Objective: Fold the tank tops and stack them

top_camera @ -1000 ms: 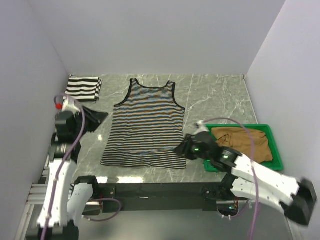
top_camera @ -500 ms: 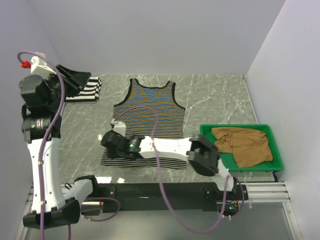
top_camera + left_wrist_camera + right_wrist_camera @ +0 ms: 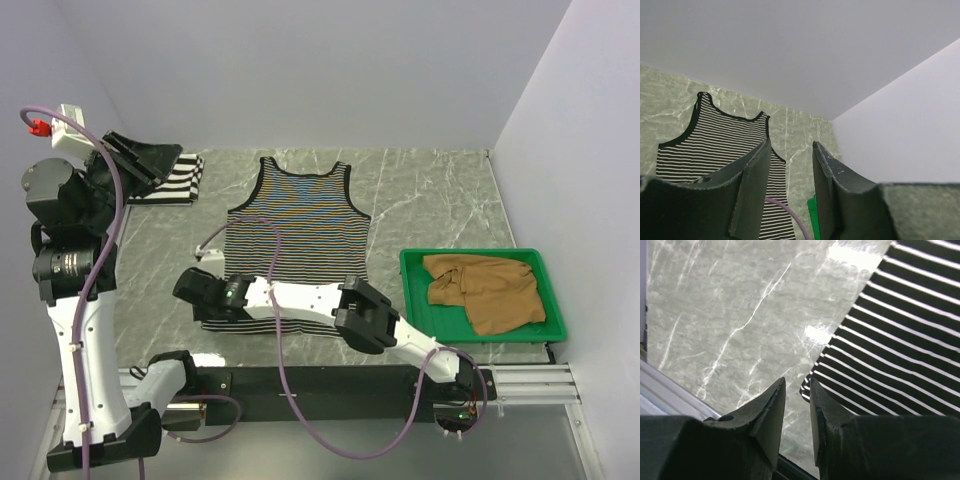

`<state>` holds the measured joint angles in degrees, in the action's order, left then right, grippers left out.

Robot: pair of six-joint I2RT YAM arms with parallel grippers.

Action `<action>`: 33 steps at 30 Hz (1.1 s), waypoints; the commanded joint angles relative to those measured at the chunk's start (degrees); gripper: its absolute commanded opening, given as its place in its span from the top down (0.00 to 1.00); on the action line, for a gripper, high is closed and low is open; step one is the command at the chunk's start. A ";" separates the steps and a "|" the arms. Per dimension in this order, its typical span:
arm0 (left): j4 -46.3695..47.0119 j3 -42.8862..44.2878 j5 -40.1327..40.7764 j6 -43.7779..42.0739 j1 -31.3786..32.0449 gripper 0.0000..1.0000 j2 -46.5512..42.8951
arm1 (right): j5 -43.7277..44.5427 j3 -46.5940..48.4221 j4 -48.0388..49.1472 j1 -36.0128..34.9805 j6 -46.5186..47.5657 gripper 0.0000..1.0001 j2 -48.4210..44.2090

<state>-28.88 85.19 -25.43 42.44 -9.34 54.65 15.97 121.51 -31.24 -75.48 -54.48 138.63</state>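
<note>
The thin-pinstripe tank top [image 3: 297, 240] lies flat and spread out mid-table, also seen in the left wrist view [image 3: 715, 145]. My right gripper [image 3: 185, 288] reaches across to its bottom-left hem corner [image 3: 807, 387]. In its own view the right gripper [image 3: 797, 381] stands narrowly open just above that corner, gripping nothing. The wide-striped tank top [image 3: 178, 180] sits folded at the back left. My left gripper [image 3: 160, 165] hovers high over it, open and empty [image 3: 791, 145]. The tan-brown tank top [image 3: 490, 290] lies crumpled in the tray.
A green tray [image 3: 470, 254] sits at the right near edge, and a sliver of it [image 3: 812, 210] shows in the left wrist view. Grey walls close in the back and both sides. A purple cable [image 3: 275, 270] loops over the pinstripe top.
The right arm swung from beside the tray across to the pinstripe top's bottom-left corner and narrowed its jaws. The left arm rose and moved back over the folded striped top.
</note>
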 commanded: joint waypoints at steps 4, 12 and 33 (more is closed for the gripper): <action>1.46 -1.16 -2.26 -0.95 -0.15 0.57 -0.86 | 3.28 3.64 -4.70 -1.95 1.04 0.66 2.52; 2.52 -3.10 -2.52 -1.04 -0.24 0.57 -1.30 | 3.63 5.83 -6.11 -3.18 2.18 0.64 4.90; 5.33 -7.49 -2.96 -0.51 -0.15 0.59 -1.30 | 11.37 8.12 -4.79 -4.50 5.52 0.63 6.92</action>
<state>-26.50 78.04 -27.18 42.48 -9.34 53.82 24.27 127.98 -37.28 -79.48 -50.02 144.79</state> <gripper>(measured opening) 0.408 0.368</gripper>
